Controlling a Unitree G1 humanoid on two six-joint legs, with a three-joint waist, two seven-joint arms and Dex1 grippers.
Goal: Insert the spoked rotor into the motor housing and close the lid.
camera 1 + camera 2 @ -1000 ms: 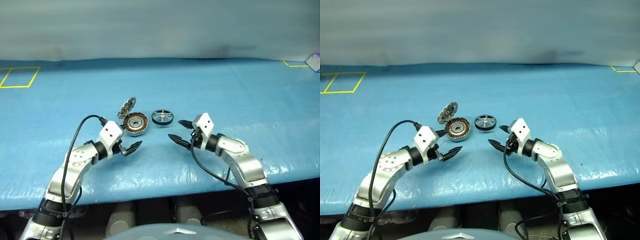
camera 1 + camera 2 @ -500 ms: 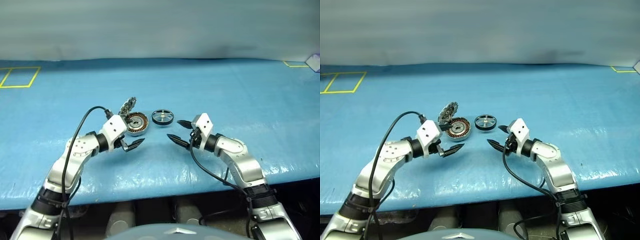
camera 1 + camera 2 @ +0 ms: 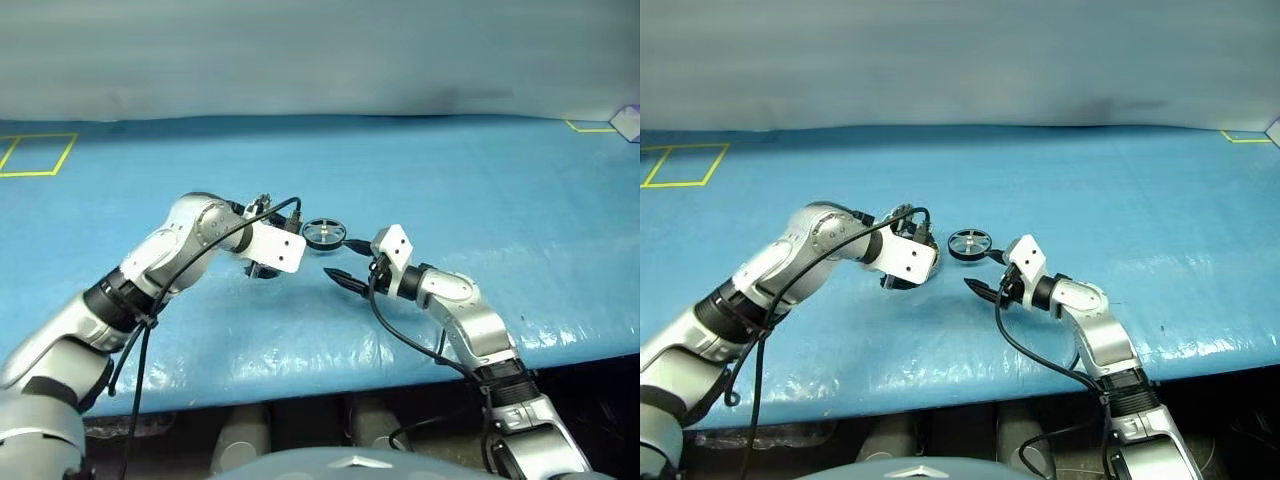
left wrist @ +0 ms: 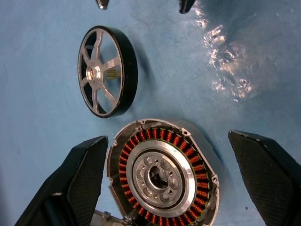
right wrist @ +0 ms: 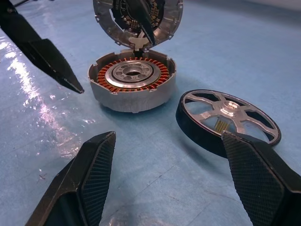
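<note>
Fingers of both grippers stand spread, holding nothing. Left gripper [image 4: 164, 188] hangs over the motor housing [image 5: 132, 84], lid [image 5: 137, 19] upright behind; spoked rotor [image 5: 229, 118] just right, before the right gripper [image 3: 343, 264]. No legible writing, seemingly.

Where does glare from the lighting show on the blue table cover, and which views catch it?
Left wrist view: bright white glare on the blue cover beside the motor housing. Right wrist view: a streak of glare on the cover left of the housing. Right eye view: faint sheen near the table's front edge.
</note>
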